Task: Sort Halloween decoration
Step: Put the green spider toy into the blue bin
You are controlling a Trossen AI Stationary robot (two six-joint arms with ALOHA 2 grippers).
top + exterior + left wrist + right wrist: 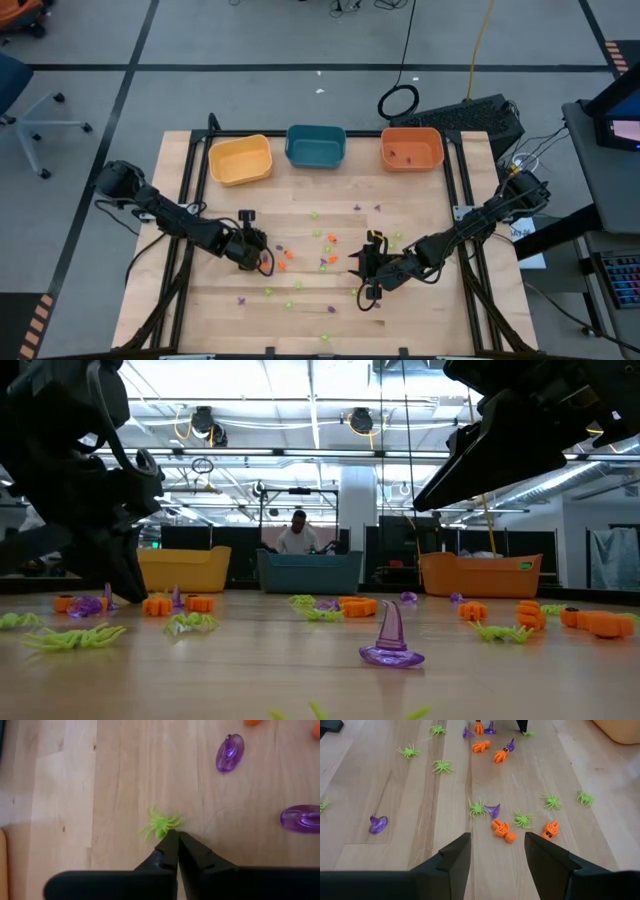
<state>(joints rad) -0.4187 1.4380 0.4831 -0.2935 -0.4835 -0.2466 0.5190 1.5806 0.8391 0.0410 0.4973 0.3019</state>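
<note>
Tiny orange, light-green and purple trinkets (pixel 320 262) lie scattered over the middle of the wooden table. My left gripper (pixel 176 836) is low at the table's middle left (pixel 266 264), shut at a light-green spider (pixel 161 824) that lies flat on the wood. My right gripper (pixel 497 840) is open and empty, hovering over the table's middle right (pixel 358 264). Orange pumpkin trinkets (pixel 502 830), a purple witch hat (pixel 492 811) and green spiders (pixel 522 819) lie just ahead of it. My left gripper pinches the light-green spider at its near edge (pixel 169 829), between the two fingertips only. The fingers slant down from the table's left. The spider's body and its other legs lie on the table.
A yellow bin (pixel 240 160), a teal bin (pixel 316 146) and an orange bin (pixel 411 148) stand in a row along the far edge. Two purple hats (pixel 230 752) lie close to my left gripper. A person (pixel 297 535) sits in the room behind the table.
</note>
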